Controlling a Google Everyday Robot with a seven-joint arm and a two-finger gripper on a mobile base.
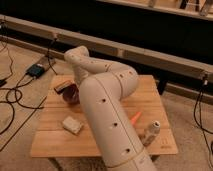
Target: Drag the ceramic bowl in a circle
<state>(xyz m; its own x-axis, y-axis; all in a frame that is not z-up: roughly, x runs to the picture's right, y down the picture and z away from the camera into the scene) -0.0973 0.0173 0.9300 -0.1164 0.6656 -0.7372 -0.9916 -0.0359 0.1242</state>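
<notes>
The gripper (78, 85) is at the ceramic bowl (69, 95); its grip state cannot be told. The wooden table (50, 141) edge lies near on its left, and a pale block (72, 125) lies in front.

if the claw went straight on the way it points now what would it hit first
The claw, at the wooden table's far left, points down into the ceramic bowl. It would most likely meet the bowl first, though depth is unclear.
</notes>
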